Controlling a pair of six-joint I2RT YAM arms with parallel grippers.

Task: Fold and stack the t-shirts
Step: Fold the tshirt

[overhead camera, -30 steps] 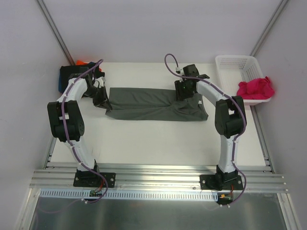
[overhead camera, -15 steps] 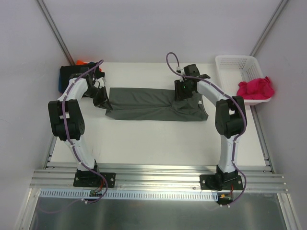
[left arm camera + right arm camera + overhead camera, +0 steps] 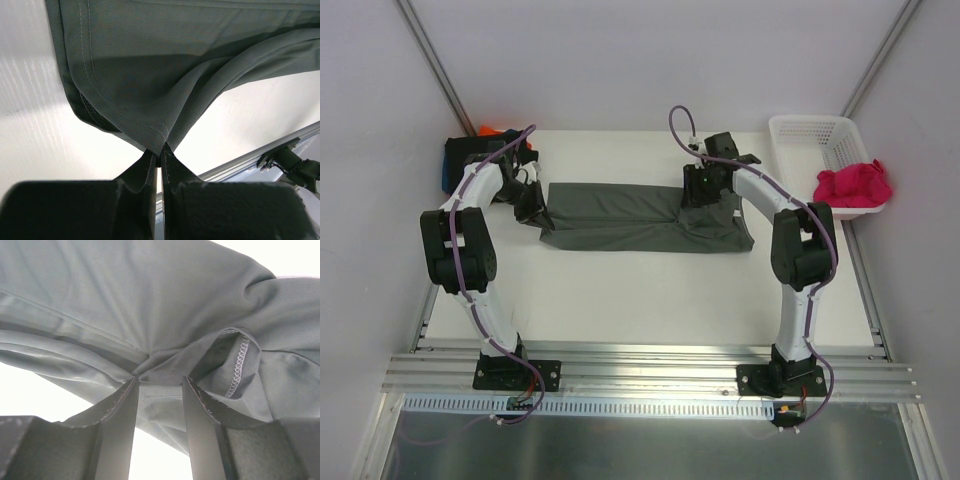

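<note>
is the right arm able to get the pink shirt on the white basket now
Probably yes: the right end effector is part open over the dark grey cloth t-shirt and has nothing to release first. The magenta-pink cloth t-shirt lies uncovered on the white plastic lattice basket nearby.

Fig.: left arm (image 3: 480, 300) & right arm (image 3: 797, 320), white tubular links w/ black joint housings. Purple cable (image 3: 670, 125) runs back from each gripper. Left gripper (image 3: 159, 150), right gripper (image 3: 159, 381): black, flat tapered fingers (image 3: 120, 410), textured faces. Black base plates (image 3: 517, 374).
</note>
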